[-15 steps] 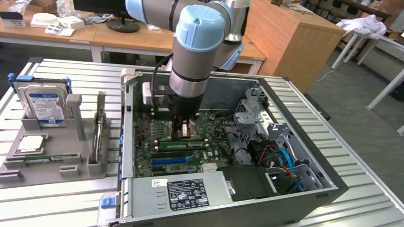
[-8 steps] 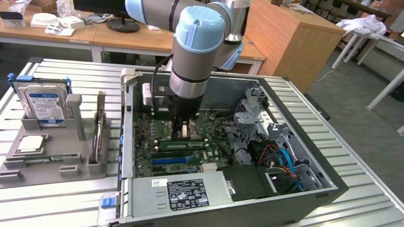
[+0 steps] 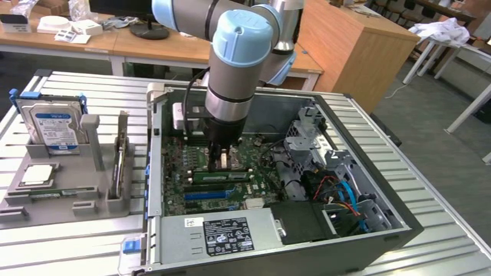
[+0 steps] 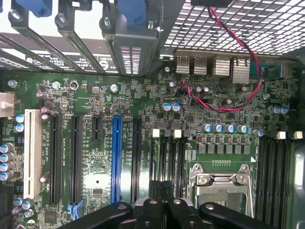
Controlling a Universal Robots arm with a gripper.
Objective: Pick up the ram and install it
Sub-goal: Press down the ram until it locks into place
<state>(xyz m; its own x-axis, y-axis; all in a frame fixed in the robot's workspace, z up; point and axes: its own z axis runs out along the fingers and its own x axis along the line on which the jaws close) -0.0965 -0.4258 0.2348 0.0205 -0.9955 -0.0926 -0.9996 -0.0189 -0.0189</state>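
Down inside the open grey metal computer case (image 3: 360, 230), the ram (image 3: 221, 175), a long thin green circuit-board stick, lies on edge across the green motherboard (image 3: 253, 195), directly beneath the gripper (image 3: 223, 164). The gripper's dark fingers (image 3: 214, 156) are drawn fully together, their tips at the stick's upper edge (whether they pinch it or merely press on it, I cannot tell). From the wrist view the closed black fingers (image 4: 164, 210) sit over the narrow black memory slots (image 4: 167, 157) beside the silver CPU socket frame (image 4: 221, 183); a long blue plastic expansion slot (image 4: 116, 160) and a white one (image 4: 32, 152) stand further along the board, and a red wire (image 4: 238, 71) loops across it near the rear ports. Above the gripper rises the grey and pale-blue robot arm (image 3: 241, 52). At the case's near edge sits a silver power supply with a black label (image 3: 227, 234). On the ribbed metal table (image 3: 69, 253), toward the exterior view's left, a grey plastic holder (image 3: 65, 201) carries a silver hard drive with a blue label (image 3: 54, 127) standing upright.
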